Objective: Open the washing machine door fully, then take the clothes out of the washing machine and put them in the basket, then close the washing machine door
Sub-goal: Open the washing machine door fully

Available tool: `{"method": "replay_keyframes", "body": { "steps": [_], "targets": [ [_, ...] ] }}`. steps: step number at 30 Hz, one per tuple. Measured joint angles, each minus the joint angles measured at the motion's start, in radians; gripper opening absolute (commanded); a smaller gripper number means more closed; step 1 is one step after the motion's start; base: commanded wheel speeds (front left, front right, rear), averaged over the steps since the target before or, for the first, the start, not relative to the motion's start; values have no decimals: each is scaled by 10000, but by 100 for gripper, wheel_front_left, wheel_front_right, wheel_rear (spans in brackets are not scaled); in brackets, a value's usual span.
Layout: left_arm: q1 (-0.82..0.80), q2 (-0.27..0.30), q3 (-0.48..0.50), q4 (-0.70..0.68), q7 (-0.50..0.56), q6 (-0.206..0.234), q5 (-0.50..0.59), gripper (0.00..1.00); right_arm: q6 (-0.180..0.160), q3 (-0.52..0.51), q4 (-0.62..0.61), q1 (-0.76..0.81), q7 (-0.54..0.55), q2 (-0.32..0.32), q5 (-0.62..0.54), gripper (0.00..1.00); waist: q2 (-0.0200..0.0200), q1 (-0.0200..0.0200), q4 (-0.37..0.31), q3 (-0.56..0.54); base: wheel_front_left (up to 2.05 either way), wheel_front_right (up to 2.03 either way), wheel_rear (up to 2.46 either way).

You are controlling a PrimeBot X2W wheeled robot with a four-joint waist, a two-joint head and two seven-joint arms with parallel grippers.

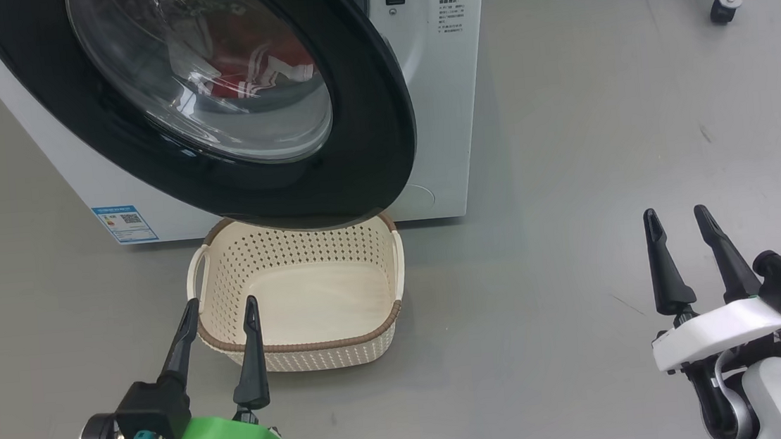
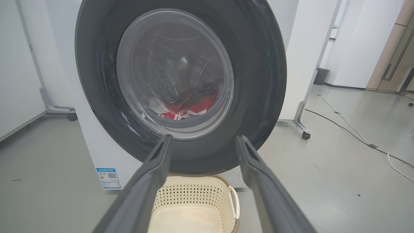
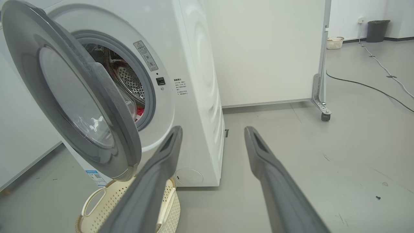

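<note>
Item: large white front-loading washing machine [image 1: 437, 88] with a small blue label [image 1: 126, 223] low on its front, standing on a grey floor [image 1: 576, 245]. Fitting: large round washing machine door [image 1: 210, 101], wide glossy black rim around a bulging clear glass bowl, hinged on the robot's left and standing partly open; the right wrist view shows a gap at its free edge, with the grey rubber ring and perforated steel drum behind. Contents: soft red clothes [image 1: 257, 72] with white stripe trim, lying low in the drum, seen through the glass. Receptacle: small cream perforated plastic basket [image 1: 317, 355] with a brown woven-look rim, empty, on the floor just before the machine, its far edge beneath the door's lower rim. Left gripper [image 1: 221, 303]: fingers spread wide, holding nothing, at the basket's near rim. Right gripper [image 1: 675, 212]: fingers spread wide, holding nothing, well apart to the right over bare floor. Step in hand, as judged: opening the door fully. Handling note: put one finger behind the free right edge of the black rim, not on the glass, and sweep it leftward along the hinge's arc; stay above the basket so it is not knocked away; go on until the port is wholly clear.
</note>
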Motion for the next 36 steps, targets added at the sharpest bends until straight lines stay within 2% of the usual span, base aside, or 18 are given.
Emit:
{"method": "replay_keyframes", "body": {
  "steps": [21, 36],
  "targets": [
    [7, 0, -63, 128, 0, -38, 0, 100, 100, -134, 8, 160, 0, 125, -165, 100, 0, 0, -9, -205, 0, 0, 0],
    [-12, 0, -150, -88, 0, -44, 0, 100, 130, -138, -115, -108, 0, -75, -265, 100, 0, 0, 159, 286, 0, 0, 0]
  ]
}}
